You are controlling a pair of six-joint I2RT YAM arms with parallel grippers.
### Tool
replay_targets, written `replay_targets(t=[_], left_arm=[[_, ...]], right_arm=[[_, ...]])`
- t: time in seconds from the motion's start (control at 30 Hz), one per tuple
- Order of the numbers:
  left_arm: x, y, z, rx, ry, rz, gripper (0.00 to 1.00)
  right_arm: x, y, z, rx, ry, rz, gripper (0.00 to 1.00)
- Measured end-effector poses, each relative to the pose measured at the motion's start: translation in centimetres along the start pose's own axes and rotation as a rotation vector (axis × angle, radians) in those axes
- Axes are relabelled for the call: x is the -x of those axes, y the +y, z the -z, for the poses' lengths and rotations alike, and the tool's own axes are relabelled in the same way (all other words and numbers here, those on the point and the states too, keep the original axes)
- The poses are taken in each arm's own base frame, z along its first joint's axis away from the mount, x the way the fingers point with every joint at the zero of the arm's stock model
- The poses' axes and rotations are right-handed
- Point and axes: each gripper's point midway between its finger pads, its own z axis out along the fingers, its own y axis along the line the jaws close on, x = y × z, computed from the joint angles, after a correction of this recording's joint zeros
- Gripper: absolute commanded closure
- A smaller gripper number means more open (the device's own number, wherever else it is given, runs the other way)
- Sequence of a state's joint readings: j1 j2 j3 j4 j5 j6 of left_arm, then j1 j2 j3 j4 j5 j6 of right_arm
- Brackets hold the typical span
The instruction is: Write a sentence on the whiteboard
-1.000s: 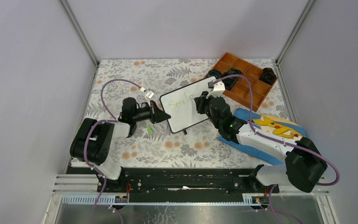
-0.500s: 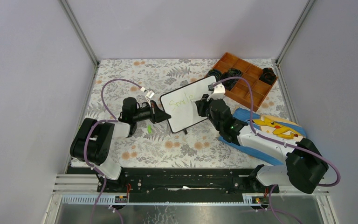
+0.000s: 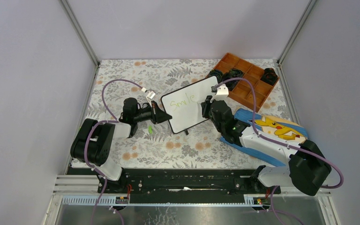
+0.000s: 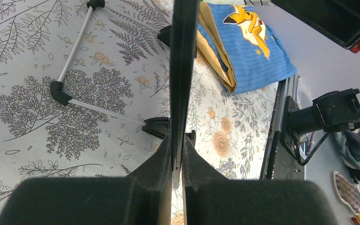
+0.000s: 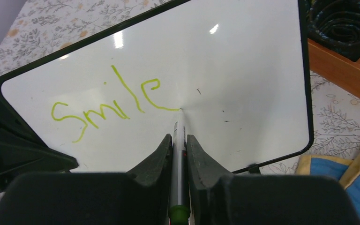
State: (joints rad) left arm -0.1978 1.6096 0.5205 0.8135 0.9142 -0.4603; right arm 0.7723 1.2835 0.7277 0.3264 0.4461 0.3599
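Between the fingertips of the right gripper (image 5: 179, 138) sits a slim pen-like marker with a green end (image 5: 178, 164). The jaws are drawn in to the pen's width and grip it. Its tip touches the small white rectangular whiteboard with a thin black frame (image 5: 243, 70) just ahead of those fingers, at the tail of the last letter.

A second ago this gripper sat over the writing, and only the first letters showed from above. It has since slid to its right, and the green handwritten sentence (image 5: 108, 105) now reads "Smile" in full. I judge the first word finished. One word is not yet a sentence, so more writing remains, and there is bare white ahead of the tip and below the word to take it.

The left gripper (image 4: 177, 140) has not moved over that second. Its fingers are all but closed, clamped on the whiteboard's black edge with one pad on each face, steadying it on its small black feet. The whiteboard therefore lies between the two grippers. The left holds one short edge and the right hangs over the face.

Beyond the right fingers stands a brown wooden compartment tray (image 3: 254, 93). Behind them, under that arm, lies a blue Pikachu cloth (image 3: 269, 123).
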Motion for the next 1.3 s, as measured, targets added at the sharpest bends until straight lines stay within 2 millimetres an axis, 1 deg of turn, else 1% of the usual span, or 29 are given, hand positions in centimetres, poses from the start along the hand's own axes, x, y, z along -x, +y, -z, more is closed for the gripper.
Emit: replay_targets(t=[0.17, 0.3, 0.5, 0.6, 0.87, 1.17, 1.3], left_arm=[[0.0, -0.1, -0.1, -0.002, 0.002, -0.001, 1.00], [-0.1, -0.1, -0.1, -0.003, 0.002, -0.002, 1.00], [-0.1, -0.1, -0.1, -0.003, 0.003, -0.002, 1.00], [-0.1, -0.1, -0.1, -0.003, 0.003, -0.002, 1.00], [-0.1, -0.1, 0.0, -0.001, 0.004, -0.003, 1.00], [-0.1, -0.1, -0.1, 0.001, 0.006, -0.003, 1.00], [-0.2, -0.3, -0.1, -0.001, 0.007, -0.005, 1.00]], right_arm=[[0.3, -0.8, 0.0, -0.044, -0.016, 0.001, 1.00], [0.9, -1.1, 0.3, -0.057, -0.037, -0.006, 1.00], [2.6, -1.4, 2.6, -0.017, -0.094, -0.025, 1.00], [3.0, -1.5, 3.2, -0.008, -0.110, -0.034, 1.00], [1.4, -1.8, 2.7, -0.018, -0.086, -0.058, 1.00], [1.1, -1.4, 1.8, -0.018, -0.089, -0.081, 1.00], [0.5, -1.8, 1.3, -0.033, -0.076, -0.083, 1.00]])
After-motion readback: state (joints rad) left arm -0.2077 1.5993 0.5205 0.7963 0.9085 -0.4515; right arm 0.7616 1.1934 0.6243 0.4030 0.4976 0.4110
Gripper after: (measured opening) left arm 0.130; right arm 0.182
